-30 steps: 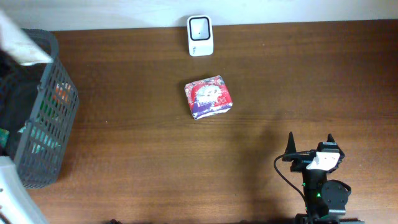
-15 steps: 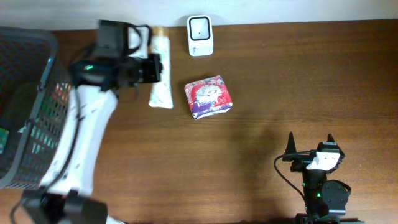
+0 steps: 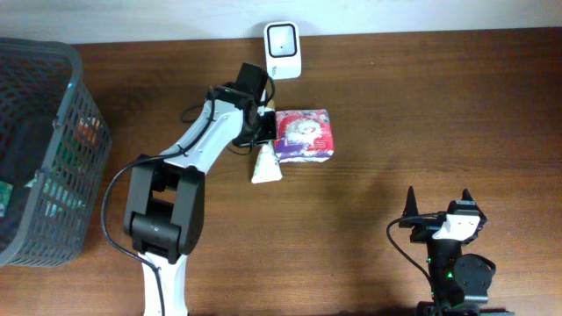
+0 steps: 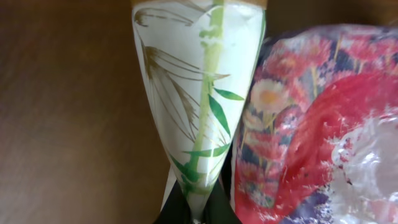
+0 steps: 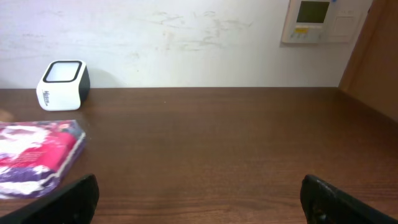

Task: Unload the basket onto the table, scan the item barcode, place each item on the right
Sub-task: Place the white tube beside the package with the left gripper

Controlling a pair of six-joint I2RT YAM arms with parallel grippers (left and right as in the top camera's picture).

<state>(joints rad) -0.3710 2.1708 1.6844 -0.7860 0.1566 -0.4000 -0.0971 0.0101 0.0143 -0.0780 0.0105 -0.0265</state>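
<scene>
Our left gripper (image 3: 262, 132) is pinching a white bamboo-print tube (image 3: 266, 167) over the dark wood table (image 3: 439, 114), just left of the red packet (image 3: 304, 136). The scanner (image 3: 283, 50) sits at the far edge by a scuffed white wall (image 5: 186, 37). Right gripper (image 3: 437, 198) is spread wide, near right.

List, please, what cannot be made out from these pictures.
- Barcode on the tube: no view shows it; the left wrist view shows only leaf print.
- Tips of the left pincer: overhead, hidden beneath its wrist; left wrist view, cut by the bottom edge.
- Contents of the basket: overhead, behind mesh, cut by the left edge.
- Print on the packet: too small or blurred.
</scene>
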